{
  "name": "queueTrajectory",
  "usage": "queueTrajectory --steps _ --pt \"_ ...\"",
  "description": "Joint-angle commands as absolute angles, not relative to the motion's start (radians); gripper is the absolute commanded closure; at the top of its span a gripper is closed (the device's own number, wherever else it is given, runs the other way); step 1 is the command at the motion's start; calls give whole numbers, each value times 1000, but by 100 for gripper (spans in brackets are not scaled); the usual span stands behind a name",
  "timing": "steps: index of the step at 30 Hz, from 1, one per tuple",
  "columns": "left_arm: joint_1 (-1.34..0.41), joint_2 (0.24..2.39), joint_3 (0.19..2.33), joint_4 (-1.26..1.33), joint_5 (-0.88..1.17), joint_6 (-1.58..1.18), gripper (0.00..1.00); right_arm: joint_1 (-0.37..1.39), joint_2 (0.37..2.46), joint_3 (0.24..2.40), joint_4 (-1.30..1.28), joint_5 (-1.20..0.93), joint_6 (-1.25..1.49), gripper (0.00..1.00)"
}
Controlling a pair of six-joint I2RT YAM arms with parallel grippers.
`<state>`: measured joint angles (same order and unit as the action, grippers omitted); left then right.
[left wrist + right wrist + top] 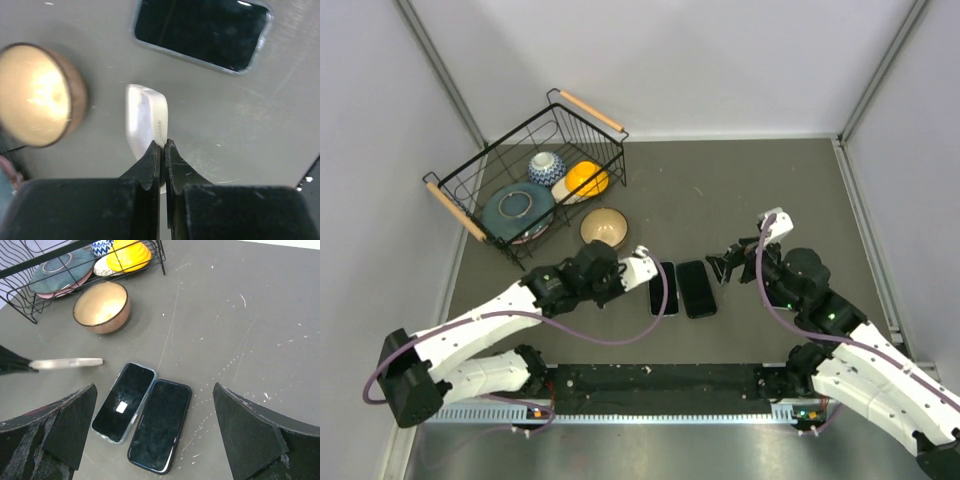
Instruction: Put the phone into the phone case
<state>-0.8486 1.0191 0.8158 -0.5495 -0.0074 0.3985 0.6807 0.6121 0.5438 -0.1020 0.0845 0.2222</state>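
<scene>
Phone case (pixel 145 120) pinched edge-on by left gripper (pixel 163 148), for fitting I guess; right gripper (pixel 725 268) open, 3 o'clock of phone (pixel 697 288).

Tan bowl (pixel 604 227), wire basket (pixel 591 111) (perhaps dishes (pixel 518 208))

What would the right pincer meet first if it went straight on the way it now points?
Hard to say, but not the black phone, lying flat below the path of the open right pincer, beside the silver-rimmed phone; depth is hard to judge.
</scene>
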Motion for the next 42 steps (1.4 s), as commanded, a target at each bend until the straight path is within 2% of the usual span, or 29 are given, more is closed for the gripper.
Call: queueTrajectory --steps 1,5,6,7,10,13,18,19,20,22,23,24,28,31,34,38,42 --pt "-899 1058 773 -511 -104 379 100 690 588 597 -167 146 261 1" --pt "-933 1095 744 -508 -28 322 99 692 603 644 -293 291 339 1" --pt "-940 1100 735 -503 -15 315 89 693 609 653 -311 307 348 1" --pt "-946 1098 726 -502 -5 316 84 690 620 663 -325 317 365 1" --pt "-985 1078 707 -489 -5 314 75 692 635 698 -377 342 388 1" --pt "-986 1060 718 -489 -5 305 57 692 641 706 -408 345 409 1" --pt "-985 1048 742 -502 -29 273 50 692 643 706 -452 368 545 1" --pt "-985 1040 745 -497 -35 267 45 692 644 703 -471 374 581 1" --pt "-985 1022 749 -480 -44 267 34 693 650 703 -492 411 625 1" --pt "-985 997 752 -456 -103 256 25 690 682 716 -546 452 770 1" --pt "-985 962 759 -443 -115 253 5 690 696 725 -614 483 811 1" --pt "-985 942 762 -416 -156 246 1 689 736 738 -649 495 887 1" --pt "-985 815 775 -336 -238 143 1 626 854 817 -819 496 1021 1" --pt "-982 740 758 -266 -371 -18 1 536 932 836 -906 457 1087 1" --pt "-976 707 779 -296 -382 -138 1 392 986 816 -975 392 1164 1" --pt "-974 722 816 -360 -361 -202 1 200 1022 762 -1000 325 1265 4" --pt "-974 770 845 -446 -399 -258 1 121 1006 718 -1000 330 1353 4"
